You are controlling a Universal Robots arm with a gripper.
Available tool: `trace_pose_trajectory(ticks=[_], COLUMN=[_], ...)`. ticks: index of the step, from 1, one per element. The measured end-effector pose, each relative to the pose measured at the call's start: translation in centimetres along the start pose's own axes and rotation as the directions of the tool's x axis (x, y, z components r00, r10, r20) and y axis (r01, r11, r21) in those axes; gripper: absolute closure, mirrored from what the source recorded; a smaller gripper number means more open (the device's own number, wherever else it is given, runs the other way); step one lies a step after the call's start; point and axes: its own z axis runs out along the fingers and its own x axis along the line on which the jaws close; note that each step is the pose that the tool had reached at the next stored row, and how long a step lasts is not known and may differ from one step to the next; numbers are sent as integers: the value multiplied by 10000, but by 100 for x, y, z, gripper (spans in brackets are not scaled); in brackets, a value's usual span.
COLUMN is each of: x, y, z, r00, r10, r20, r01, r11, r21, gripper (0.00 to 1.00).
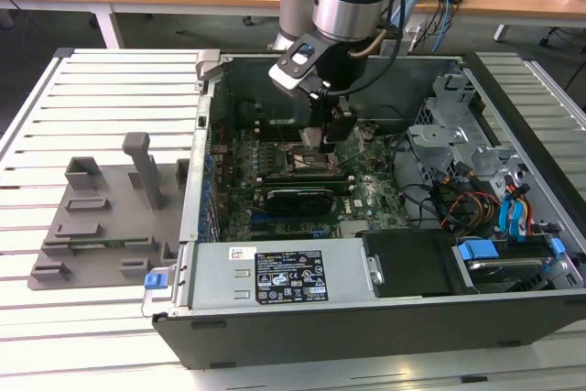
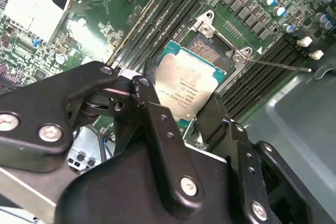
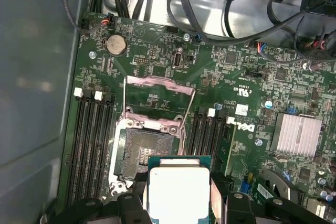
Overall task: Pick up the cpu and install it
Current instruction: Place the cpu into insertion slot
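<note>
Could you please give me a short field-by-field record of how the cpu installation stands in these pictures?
gripper: inside the computer case, shut on the cpu
cpu: gripped at two opposite edges, metal top plate towards both wrist cameras, above the motherboard
socket: bare, cpu not yet seated
load plate: swung open
fixture tray: on the slatted table, at the exterior view's left of the case, apart from the arm
</note>
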Motion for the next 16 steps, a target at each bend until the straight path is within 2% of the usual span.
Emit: trace_pose_trajectory(ticks=[2, 10, 16], x=[0, 0, 0], y=[0, 0, 0], z=[0, 1, 2], r00=[9997, 9970, 9901], r10=[260, 772, 1405], r20=[-14, -40, -71], r01=[-260, -772, -1404], r11=[9997, 9970, 9901], r21=[8, 26, 50], gripper=[45, 45, 45])
